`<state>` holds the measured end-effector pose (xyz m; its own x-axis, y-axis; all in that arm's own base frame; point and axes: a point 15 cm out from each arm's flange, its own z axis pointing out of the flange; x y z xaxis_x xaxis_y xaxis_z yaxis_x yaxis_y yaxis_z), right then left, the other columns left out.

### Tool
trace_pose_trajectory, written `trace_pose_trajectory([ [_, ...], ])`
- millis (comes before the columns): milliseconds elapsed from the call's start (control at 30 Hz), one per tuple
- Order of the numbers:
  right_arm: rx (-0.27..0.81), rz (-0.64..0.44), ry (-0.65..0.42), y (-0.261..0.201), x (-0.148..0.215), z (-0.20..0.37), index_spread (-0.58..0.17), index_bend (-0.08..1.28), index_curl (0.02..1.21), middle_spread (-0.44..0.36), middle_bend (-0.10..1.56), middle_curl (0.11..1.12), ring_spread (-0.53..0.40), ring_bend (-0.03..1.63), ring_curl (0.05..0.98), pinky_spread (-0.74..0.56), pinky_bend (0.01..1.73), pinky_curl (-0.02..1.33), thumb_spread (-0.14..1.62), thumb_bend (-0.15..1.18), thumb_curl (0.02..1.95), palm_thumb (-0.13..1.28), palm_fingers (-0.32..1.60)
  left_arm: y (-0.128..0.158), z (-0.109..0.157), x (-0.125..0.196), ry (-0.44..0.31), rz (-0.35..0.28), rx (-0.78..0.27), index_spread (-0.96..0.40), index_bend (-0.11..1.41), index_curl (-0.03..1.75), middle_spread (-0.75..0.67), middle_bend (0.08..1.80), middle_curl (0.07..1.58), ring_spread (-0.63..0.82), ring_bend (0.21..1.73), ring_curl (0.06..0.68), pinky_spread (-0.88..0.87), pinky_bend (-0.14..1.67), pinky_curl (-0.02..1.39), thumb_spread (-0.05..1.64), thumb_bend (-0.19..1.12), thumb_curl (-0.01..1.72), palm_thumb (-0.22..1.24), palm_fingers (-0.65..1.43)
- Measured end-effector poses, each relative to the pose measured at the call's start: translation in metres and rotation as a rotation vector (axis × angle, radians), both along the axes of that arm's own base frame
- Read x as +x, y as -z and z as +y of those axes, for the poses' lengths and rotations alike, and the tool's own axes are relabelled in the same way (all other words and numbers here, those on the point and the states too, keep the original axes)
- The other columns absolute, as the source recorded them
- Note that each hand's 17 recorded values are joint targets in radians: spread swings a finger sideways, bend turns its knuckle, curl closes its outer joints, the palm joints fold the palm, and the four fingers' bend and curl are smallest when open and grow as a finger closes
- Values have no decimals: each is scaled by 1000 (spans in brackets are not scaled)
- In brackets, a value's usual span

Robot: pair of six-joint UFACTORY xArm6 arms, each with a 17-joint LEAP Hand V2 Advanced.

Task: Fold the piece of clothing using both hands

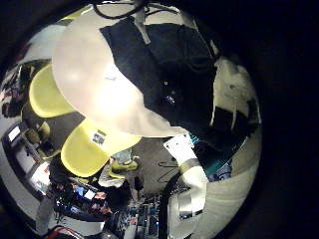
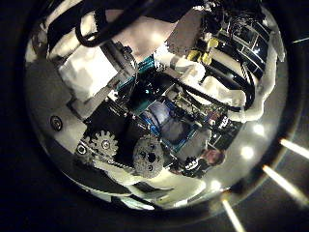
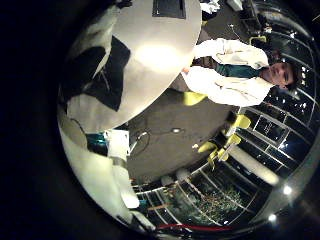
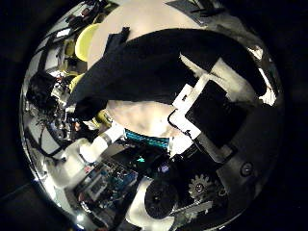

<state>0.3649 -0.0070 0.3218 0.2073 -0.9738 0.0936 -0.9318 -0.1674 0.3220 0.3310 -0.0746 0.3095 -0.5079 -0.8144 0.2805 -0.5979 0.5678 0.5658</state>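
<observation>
A dark piece of clothing (image 1: 150,55) is held up over a pale round table (image 1: 95,75), close to both palms. It looks small in the right little finger side view, where the clothing (image 3: 100,70) covers one side of the table (image 3: 160,50). The right thumb side view has the clothing (image 4: 154,58) wide across the tabletop (image 4: 144,115), with my right hand (image 4: 217,111) hanging over its edge, fingers holding the clothing. My left hand (image 2: 116,145) also holds the clothing; its fingers (image 1: 234,95) are at the cloth.
Chairs (image 1: 50,95) stand on the floor around the table, another chair (image 1: 90,149) among them. A white arm (image 1: 189,174) reaches in beside the table edge. The other arm (image 4: 87,149) shows past the table in the right thumb side view.
</observation>
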Motion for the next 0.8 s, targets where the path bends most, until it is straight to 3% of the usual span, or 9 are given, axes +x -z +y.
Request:
trace_pose_trajectory([
  [267,-2,28,18,21,47,-2,-315,981,983,-197,1158,984,-299,1207,959,-263,973,1334,1081,-9,891,954,1058,27,-15,74,13,-15,3,-520,187,1603,-690,759,1282,-438,1424,524,-604,1188,710,1018,-19,651,874,1026],
  [367,-4,46,23,33,62,-2,-315,981,983,-197,1157,984,-299,1206,959,-263,973,1334,1083,-8,891,954,1058,44,-14,93,19,-71,16,-512,185,1607,-694,750,1283,-439,1418,522,-607,1181,710,1011,-21,642,868,1027],
  [500,21,76,39,54,82,2,-315,981,984,-197,1157,984,-299,1206,959,-263,973,1334,1089,-7,891,956,1058,66,7,114,57,-115,145,-501,182,1612,-700,753,1286,-443,1411,523,-614,1156,711,1006,-24,624,852,1009],
  [600,30,101,53,71,97,1,-316,977,984,-196,1155,982,-299,1207,959,-263,974,1334,1093,-12,888,951,1056,83,7,125,41,-146,174,-493,179,1609,-703,755,1280,-449,1392,518,-619,1123,709,1001,-33,605,815,970],
  [767,35,145,86,100,116,-10,-318,931,973,-193,1139,970,-298,1187,948,-272,968,1305,1119,-31,839,866,1031,93,19,144,5,-200,172,-480,201,1561,-699,779,1232,-482,1245,484,-633,959,680,997,-48,556,702,747],
  [800,38,150,95,104,117,-13,-324,873,957,-192,1123,954,-296,1187,935,-279,948,1283,1133,-39,817,833,998,95,24,149,-12,-218,172,-479,214,1519,-685,728,1198,-481,1135,466,-613,892,676,1002,-56,533,650,529],
])
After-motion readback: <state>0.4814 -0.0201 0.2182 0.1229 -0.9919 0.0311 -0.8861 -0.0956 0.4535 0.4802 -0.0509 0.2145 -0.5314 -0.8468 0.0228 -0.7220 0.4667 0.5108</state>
